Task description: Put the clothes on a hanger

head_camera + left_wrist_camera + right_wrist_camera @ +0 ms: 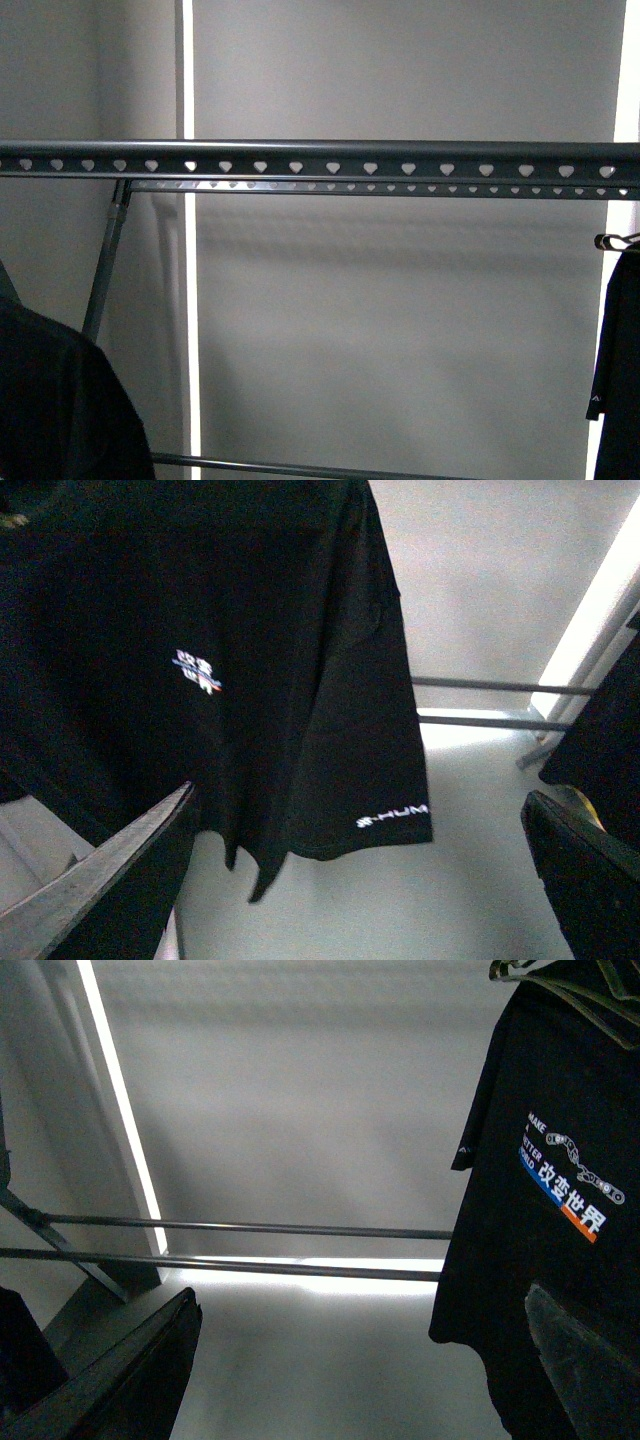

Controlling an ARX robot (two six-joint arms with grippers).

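Observation:
The hanger is a dark grey rack whose top rail, pierced with heart-shaped holes, spans the front view; nothing hangs on that rail. The clothes, a black T-shirt with white "MAKE" lettering, hang at the side of the right wrist view and show at the right edge of the front view, hook below the rail. My right gripper is open, one finger close in front of the shirt's lower part. My left gripper is open and holds nothing. Neither arm shows in the front view.
Another black T-shirt with a small chest logo fills the left wrist view, its sleeve hem hanging beyond the open jaws; it also shows bottom left. The rack's slanted leg and low cross bars stand before a grey wall.

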